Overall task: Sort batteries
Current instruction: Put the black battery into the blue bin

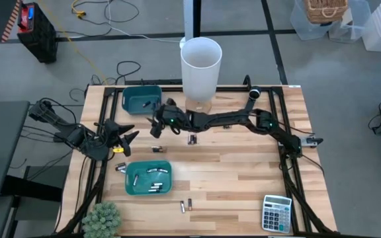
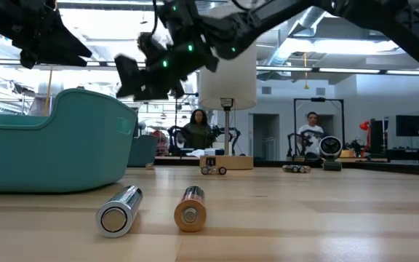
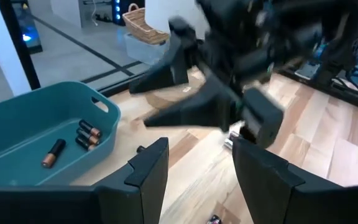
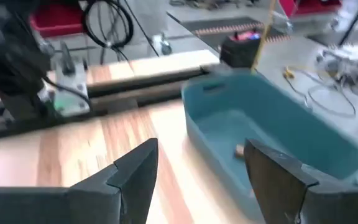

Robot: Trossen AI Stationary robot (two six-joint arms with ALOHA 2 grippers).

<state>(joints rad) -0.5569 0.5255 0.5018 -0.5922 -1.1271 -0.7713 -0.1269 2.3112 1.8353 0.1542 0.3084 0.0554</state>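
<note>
Two teal bins stand on the wooden table: a far one (image 1: 141, 99) and a near one (image 1: 149, 178) with several batteries lying inside. The far bin (image 3: 36, 134) holds four dark batteries (image 3: 84, 135). Loose batteries lie on the table (image 1: 156, 149) (image 1: 192, 139) (image 1: 186, 205); two show close up in the low view (image 2: 120, 211) (image 2: 190, 209). My right gripper (image 1: 156, 122) (image 4: 197, 180) hovers open beside the far bin's near right corner, above the table. My left gripper (image 1: 129, 135) (image 3: 197, 174) waits open at the table's left side, with nothing between its fingers.
A tall white lamp (image 1: 200, 66) stands at the far edge in the middle. A calculator (image 1: 276, 213) lies at the near right corner and a small plant (image 1: 101, 221) at the near left. People sit in the room behind the table (image 2: 197, 131).
</note>
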